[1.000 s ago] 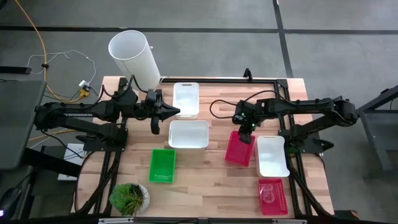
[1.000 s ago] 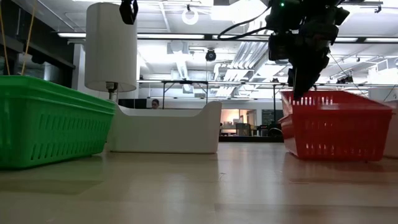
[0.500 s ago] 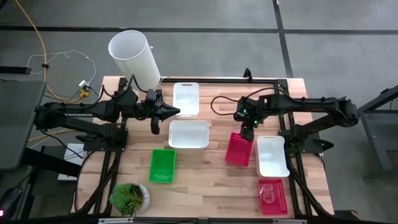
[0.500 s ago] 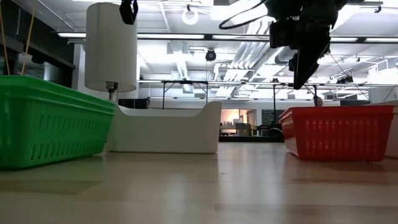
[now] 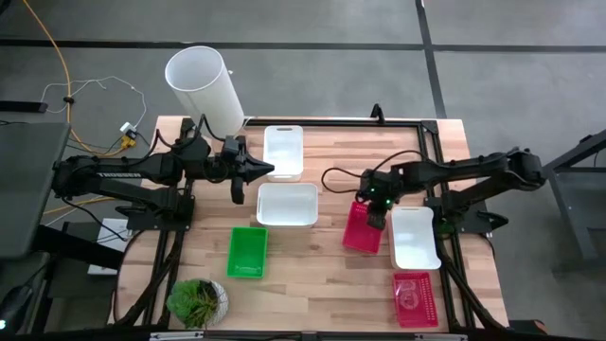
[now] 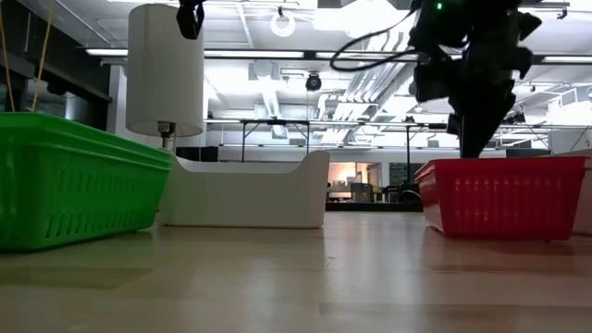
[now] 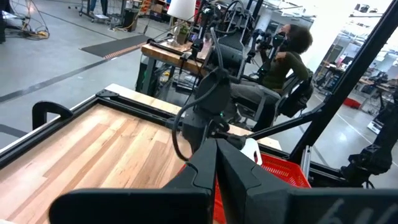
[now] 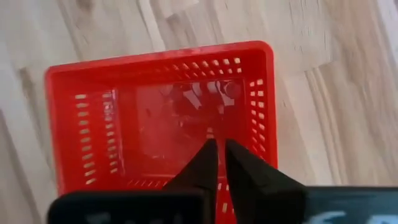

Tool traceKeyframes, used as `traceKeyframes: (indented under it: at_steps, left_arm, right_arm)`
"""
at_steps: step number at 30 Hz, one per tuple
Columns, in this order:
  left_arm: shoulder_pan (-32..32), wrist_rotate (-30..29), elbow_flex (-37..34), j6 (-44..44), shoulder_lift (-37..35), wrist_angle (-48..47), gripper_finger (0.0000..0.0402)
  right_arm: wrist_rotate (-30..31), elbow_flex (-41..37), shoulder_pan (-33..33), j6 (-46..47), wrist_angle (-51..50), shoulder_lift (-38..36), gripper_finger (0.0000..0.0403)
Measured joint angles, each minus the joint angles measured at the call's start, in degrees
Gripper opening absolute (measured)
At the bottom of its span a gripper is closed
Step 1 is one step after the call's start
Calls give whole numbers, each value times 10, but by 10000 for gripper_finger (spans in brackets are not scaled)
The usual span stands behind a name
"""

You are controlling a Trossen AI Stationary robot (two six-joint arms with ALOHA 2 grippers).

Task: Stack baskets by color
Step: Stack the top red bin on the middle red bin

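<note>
A red basket (image 5: 360,232) (image 8: 155,112) lies flat on its base on the table, right of centre. My right gripper (image 5: 376,218) (image 8: 219,146) points steeply down over its far end, fingers shut, tips level with the rim (image 6: 476,148). Whether they touch the basket does not show. Another red basket (image 5: 415,298) rests near the front right. Three white baskets (image 5: 284,152) (image 5: 287,205) (image 5: 415,237) and a green basket (image 5: 248,252) each stand alone. My left gripper (image 5: 270,171) (image 7: 216,146) hovers level above the table's left half, shut and holding nothing.
A tall white cylinder lamp (image 5: 204,90) stands at the far left corner and a potted plant (image 5: 197,301) at the near left corner. A black frame (image 5: 331,121) borders the far edge. A person (image 7: 286,56) sits beyond the table. Bare wood lies between the green and red baskets.
My right gripper has let go of the red basket's far rim. The basket, tilted with that end raised, has dropped flat onto the table. The gripper rose clear, shifted a little toward the near edge and came down again to the rim.
</note>
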Motion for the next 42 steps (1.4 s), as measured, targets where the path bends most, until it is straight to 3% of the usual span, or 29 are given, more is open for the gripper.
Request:
traceKeyframes:
  at_steps: [3, 8, 14, 20, 28, 37, 42]
  left_arm:
    - [0, 0, 0, 0, 0, 0, 0]
    - [0, 0, 0, 0, 0, -1, 0]
    - [0, 0, 0, 0, 0, -2, 0]
    - [0, -2, 0, 0, 0, -5, 0]
    - [0, -2, 0, 0, 0, -5, 0]
    - [0, -2, 0, 0, 0, -6, 0]
    - [0, -2, 0, 0, 0, -13, 0]
  right_arm:
    - [-1, -11, 0, 0, 12, 4, 28]
    - [-4, -14, 0, -17, 10, 39, 4]
    - [9, 22, -5, -54, -23, 99, 1]
    - [56, 68, -8, -129, -91, 155, 1]
    - [148, 131, -27, -201, -107, 200, 0]
    - [149, 168, -53, -204, -124, 176, 0]
    - [114, 165, -61, -183, -144, 132, 0]
